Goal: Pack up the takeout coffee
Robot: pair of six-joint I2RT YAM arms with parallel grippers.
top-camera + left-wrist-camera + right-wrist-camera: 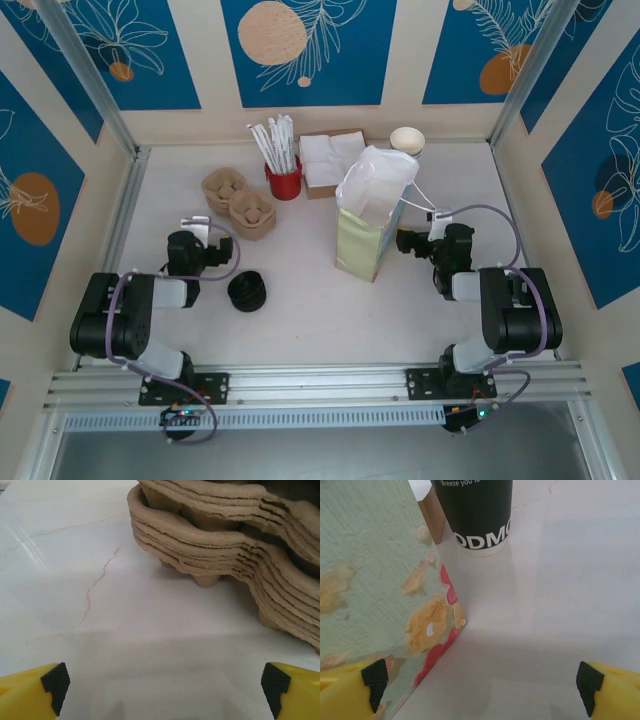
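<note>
The white surface (pixel 330 320) is carrying six things. A stack of brown trays (pixel 238 203) is sitting at the back left. A red cup (pixel 284 184) is standing just beside the trays. A napkin box (pixel 330 160) is lying next to the red cup. Paper cups (pixel 407 140) are standing at the back right, near the box. A bag (pixel 368 235) is standing in the middle. A black round piece (pixel 247 291) is resting in front of the trays, apart from them. Thin reddish lines are running across the surface near the trays.

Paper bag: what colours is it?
Pale green bag with orange and red flowers; right wrist view shows it best.
</note>
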